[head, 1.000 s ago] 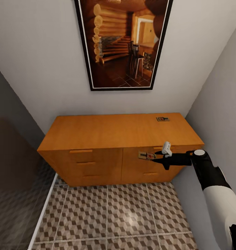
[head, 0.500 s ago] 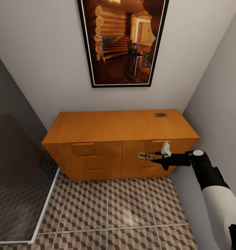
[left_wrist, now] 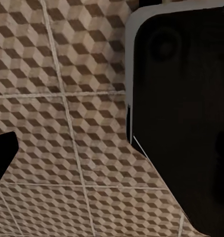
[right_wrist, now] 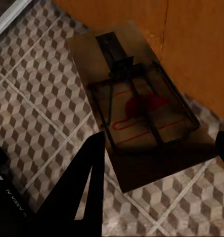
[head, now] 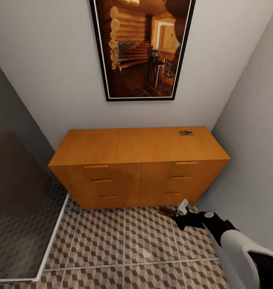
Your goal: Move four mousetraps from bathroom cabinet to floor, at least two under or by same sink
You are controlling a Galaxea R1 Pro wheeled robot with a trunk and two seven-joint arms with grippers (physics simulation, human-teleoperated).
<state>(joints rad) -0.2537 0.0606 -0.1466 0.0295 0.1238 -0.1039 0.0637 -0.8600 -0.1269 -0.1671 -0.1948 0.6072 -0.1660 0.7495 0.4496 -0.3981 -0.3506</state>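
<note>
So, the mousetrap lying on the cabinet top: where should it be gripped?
Probably across opposite edges of the mousetrap board, coming straight down from above. It lies flat on the cabinet near the back right corner, where the walls leave little room for a side approach.

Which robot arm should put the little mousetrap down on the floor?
The right. Its gripper is low over the bathroom floor by the cabinet, with the mousetrap right at its fingers.

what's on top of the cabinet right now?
One mousetrap lies flat near the back right corner of the cabinet top. Drawers are shut, so what is inside is hidden.
</note>
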